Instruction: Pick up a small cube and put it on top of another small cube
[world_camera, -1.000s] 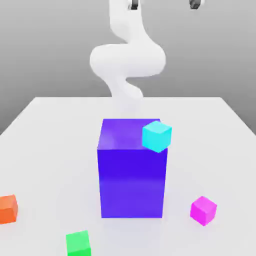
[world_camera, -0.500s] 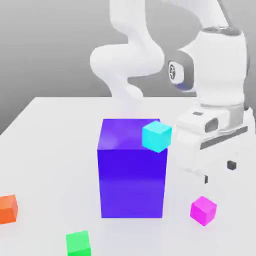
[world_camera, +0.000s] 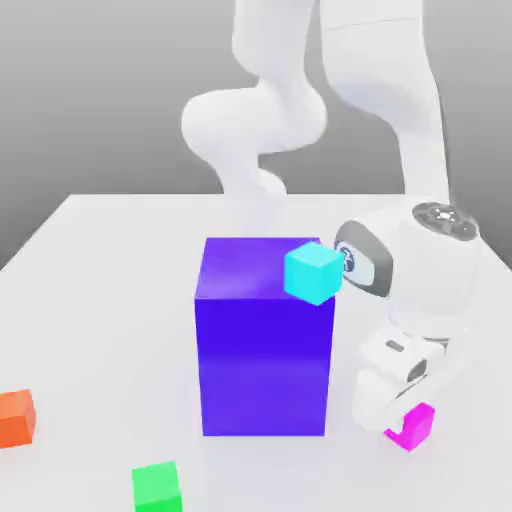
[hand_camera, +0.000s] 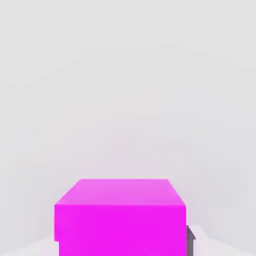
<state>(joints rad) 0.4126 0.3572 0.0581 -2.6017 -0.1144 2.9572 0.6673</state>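
The small cube (world_camera: 418, 428) is magenta-pink and rests on the white table (world_camera: 100, 290), at the exterior view's right of the big blue-purple block (world_camera: 263, 340). The white hand has come down over it and hides part of it. My gripper (world_camera: 404, 422) is shut on the small cube. In the hand view the small cube (hand_camera: 120, 215) sits close up between the jaws, with one dark fingertip (hand_camera: 190, 239) against its side.
A cyan cube (world_camera: 314, 272) shows at the big block's top corner, close to my wrist. A green cube (world_camera: 157, 487) lies near the front edge, and an orange cube (world_camera: 15, 417) at the exterior view's far left.
The arm has dropped from high above down onto the magenta cube, and the jaws have gone from open to shut around it. The other cubes have not moved.
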